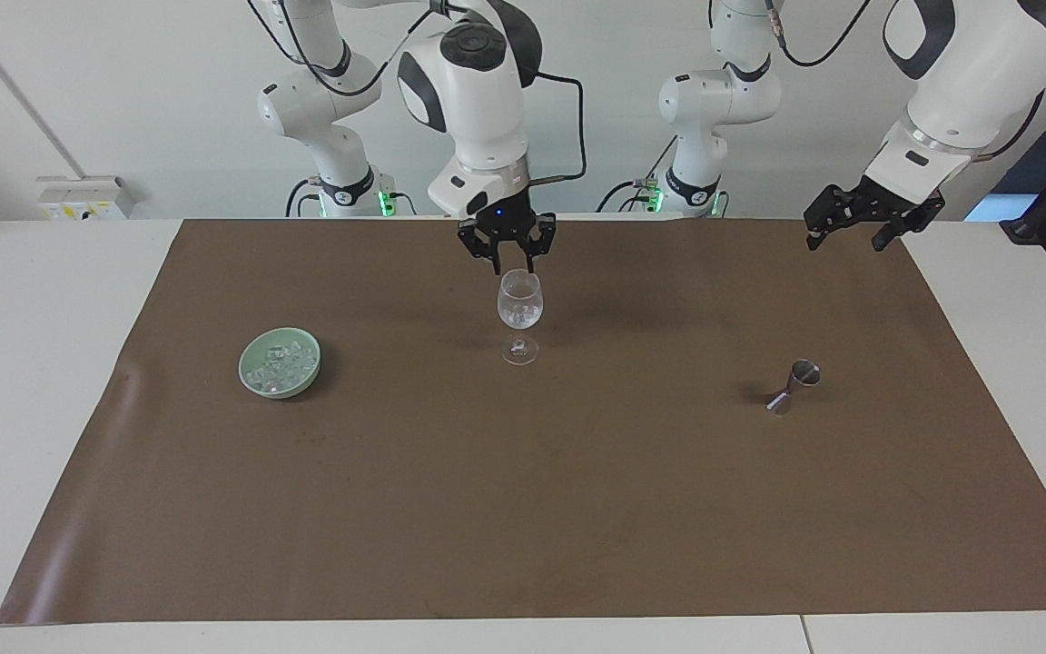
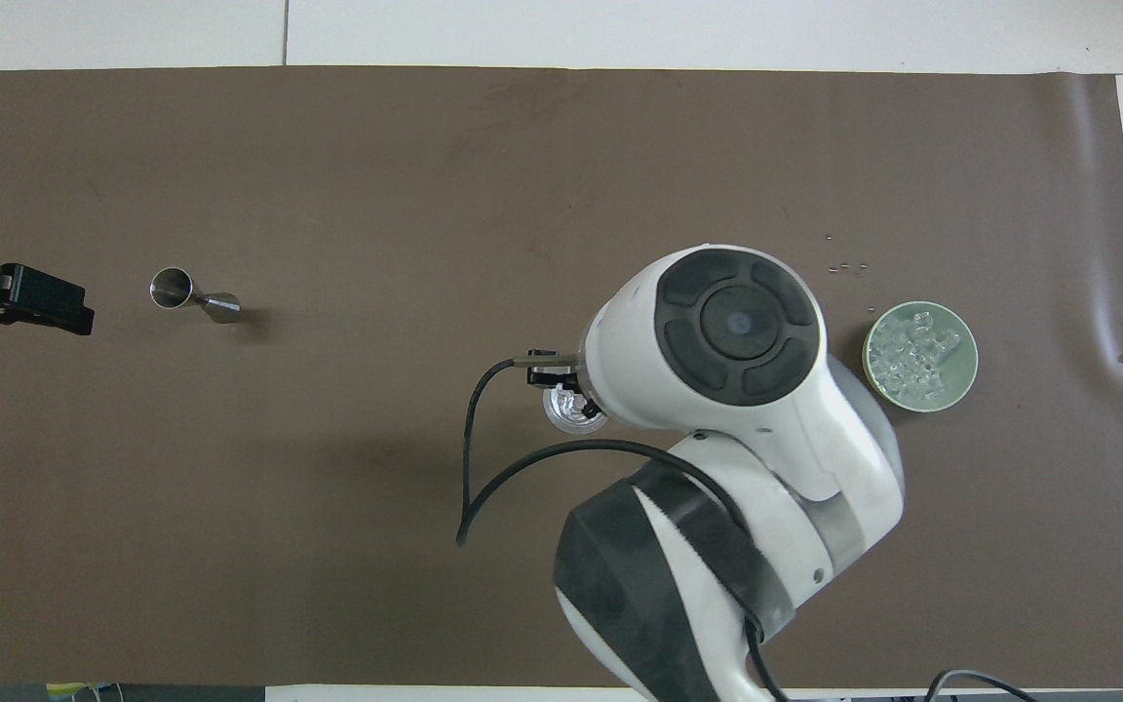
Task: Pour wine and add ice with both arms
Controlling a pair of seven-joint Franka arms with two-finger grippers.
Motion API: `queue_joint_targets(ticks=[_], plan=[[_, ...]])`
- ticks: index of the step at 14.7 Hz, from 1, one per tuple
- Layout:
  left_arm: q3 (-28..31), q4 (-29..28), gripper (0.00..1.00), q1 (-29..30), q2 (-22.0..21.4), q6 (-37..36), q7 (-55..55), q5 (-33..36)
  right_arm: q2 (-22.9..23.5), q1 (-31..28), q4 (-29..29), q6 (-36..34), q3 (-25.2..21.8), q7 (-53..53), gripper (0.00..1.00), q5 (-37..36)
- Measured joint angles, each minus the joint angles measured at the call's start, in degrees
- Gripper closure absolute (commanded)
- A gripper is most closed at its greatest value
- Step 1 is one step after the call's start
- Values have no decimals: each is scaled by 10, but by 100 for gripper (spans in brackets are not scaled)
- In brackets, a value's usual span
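A clear stemmed glass (image 1: 519,309) stands upright mid-mat, with a few small clear pieces in its bowl; the overhead view shows only its rim (image 2: 569,409) beside the right arm's wrist. My right gripper (image 1: 512,264) hangs just over the rim, open, with nothing between its fingers. The ice (image 1: 280,363) is heaped in a pale green bowl (image 1: 251,374) toward the right arm's end, also visible from overhead as ice (image 2: 917,357) in the bowl (image 2: 969,375). My left gripper (image 1: 843,238) waits open in the air over the mat's edge at the left arm's end (image 2: 55,304). Wine is out of view.
A steel jigger (image 1: 793,386) stands upright on the brown mat (image 1: 523,509) toward the left arm's end, below the left gripper; overhead it is the jigger (image 2: 193,295). A few tiny clear crumbs (image 2: 844,264) lie on the mat just farther from the robots than the bowl.
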Motion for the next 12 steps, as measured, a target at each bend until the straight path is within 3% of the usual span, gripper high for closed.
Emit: queue_joint_targets(ticks=[2, 5, 9, 12], plan=[[0, 0, 0, 0, 0, 0, 0, 1, -12, -50, 12, -20, -2, -19, 20, 0], [0, 0, 0, 0, 0, 0, 0, 1, -30, -127, 14, -57, -5, -80, 0, -4], [0, 0, 0, 0, 0, 0, 0, 1, -55, -212, 14, -141, -5, -149, 0, -42], [0, 0, 0, 0, 0, 0, 0, 1, -68, -298, 12, -164, -6, -263, 0, -47]])
